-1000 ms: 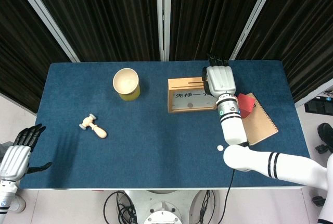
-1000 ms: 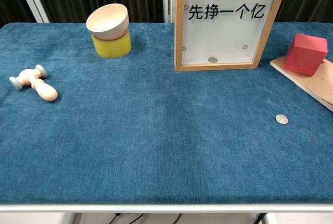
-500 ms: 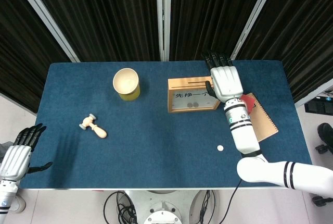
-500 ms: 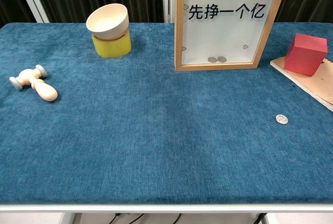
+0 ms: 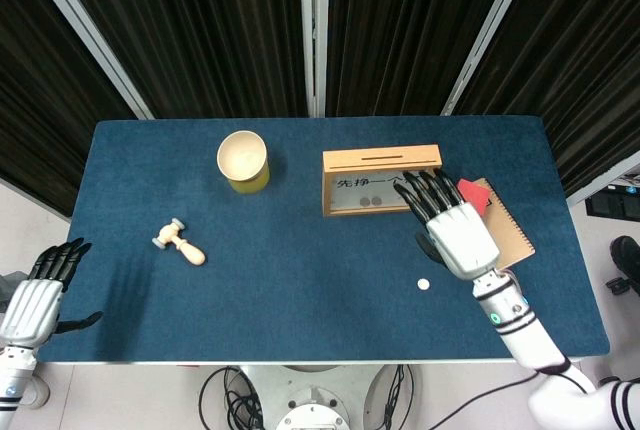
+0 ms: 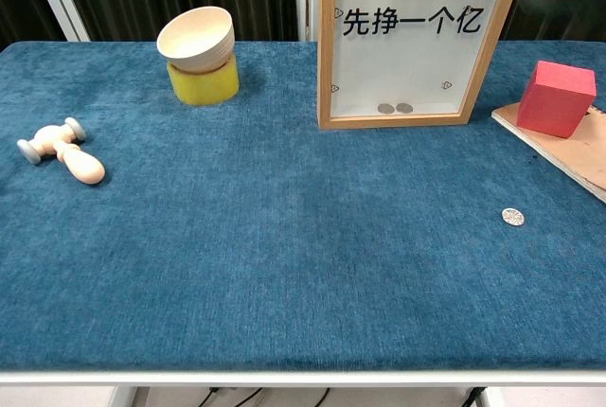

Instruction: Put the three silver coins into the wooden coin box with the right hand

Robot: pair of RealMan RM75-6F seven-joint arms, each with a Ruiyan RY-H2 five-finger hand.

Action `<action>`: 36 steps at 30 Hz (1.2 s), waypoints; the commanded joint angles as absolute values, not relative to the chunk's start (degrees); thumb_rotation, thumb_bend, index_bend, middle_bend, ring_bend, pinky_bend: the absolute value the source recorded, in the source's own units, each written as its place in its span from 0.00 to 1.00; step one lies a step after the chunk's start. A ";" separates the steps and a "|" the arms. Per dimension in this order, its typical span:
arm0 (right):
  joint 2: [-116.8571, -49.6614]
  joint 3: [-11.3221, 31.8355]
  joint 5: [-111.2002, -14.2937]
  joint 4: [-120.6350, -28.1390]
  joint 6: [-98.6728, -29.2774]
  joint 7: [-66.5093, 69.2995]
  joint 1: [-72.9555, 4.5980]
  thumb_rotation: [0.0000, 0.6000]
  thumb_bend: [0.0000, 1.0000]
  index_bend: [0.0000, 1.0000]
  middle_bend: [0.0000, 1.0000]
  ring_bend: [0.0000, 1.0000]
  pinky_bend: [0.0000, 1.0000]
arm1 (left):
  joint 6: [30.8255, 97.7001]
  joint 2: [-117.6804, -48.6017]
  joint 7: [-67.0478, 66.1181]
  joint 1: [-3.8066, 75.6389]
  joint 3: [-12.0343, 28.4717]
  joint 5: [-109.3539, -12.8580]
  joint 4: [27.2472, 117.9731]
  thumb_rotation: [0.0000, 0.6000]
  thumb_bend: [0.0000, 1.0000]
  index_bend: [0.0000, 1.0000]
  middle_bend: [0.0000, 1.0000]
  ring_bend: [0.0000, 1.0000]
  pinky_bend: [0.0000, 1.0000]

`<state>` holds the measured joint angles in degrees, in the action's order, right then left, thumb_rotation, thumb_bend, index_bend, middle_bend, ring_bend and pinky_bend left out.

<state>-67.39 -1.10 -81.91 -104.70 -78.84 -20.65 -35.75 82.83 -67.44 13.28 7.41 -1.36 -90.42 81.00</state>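
The wooden coin box stands upright at the table's far middle, with two silver coins lying at the bottom behind its clear front. One silver coin lies flat on the blue cloth toward the front right. My right hand hovers open, fingers spread, between the box and that coin, holding nothing; the chest view does not show it. My left hand hangs open off the table's front left corner.
A pale bowl on a yellow base stands at the far left middle. A small wooden mallet lies at the left. A red cube sits on a brown notebook at the right.
A second coin dropped into the box. My right hand has drawn back from the box's top toward the front right, fingers spreading. The left hand has not moved.
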 commanded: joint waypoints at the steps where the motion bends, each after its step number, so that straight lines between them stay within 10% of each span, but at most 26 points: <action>1: -70.59 -8.02 -87.45 -96.07 -80.05 -16.13 -28.78 1.00 0.33 0.05 0.00 0.00 0.00 | 82.90 -67.54 12.95 7.40 -1.44 -90.58 81.18 1.00 0.00 0.02 0.00 0.00 0.00; 12: -84.14 -7.44 -86.48 -75.78 -74.15 -6.07 -24.94 1.00 0.34 0.12 0.00 0.00 0.00 | 82.98 -68.10 12.87 6.82 -1.54 -89.89 80.42 1.00 0.00 0.02 0.00 0.00 0.00; 36: -88.22 -5.33 -88.39 -71.58 -70.88 -4.48 -22.20 1.00 0.30 0.30 0.00 0.00 0.00 | 82.27 -68.81 14.85 6.89 -1.55 -89.67 78.46 1.00 0.00 0.02 0.00 0.00 0.00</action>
<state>-88.21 -5.36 -88.39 -71.60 -70.92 -4.49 -22.23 82.27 -68.81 14.86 6.89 -1.54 -89.67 78.46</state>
